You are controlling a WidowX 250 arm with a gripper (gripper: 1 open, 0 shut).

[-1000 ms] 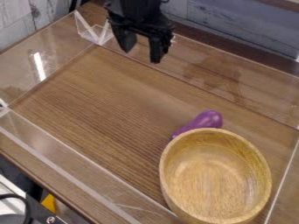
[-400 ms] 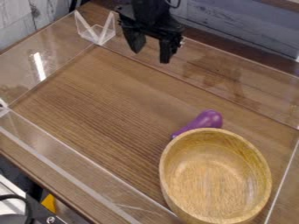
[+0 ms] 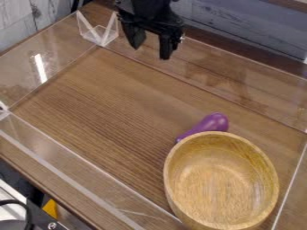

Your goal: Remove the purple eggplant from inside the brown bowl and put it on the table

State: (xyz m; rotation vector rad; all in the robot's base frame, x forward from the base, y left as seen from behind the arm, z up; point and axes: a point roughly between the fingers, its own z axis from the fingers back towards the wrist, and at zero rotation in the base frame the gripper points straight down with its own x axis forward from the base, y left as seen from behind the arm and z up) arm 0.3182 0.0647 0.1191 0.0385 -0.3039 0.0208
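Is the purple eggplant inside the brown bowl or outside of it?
Outside: the eggplant lies on the table, beyond the bowl's rim.

We see a pale grey surface [image 3: 258,20] beyond the far edge, and a patch of white [image 3: 17,11] in the upper left corner. Clear acrylic walls [image 3: 39,66] catch small bright glints of light along the left side.
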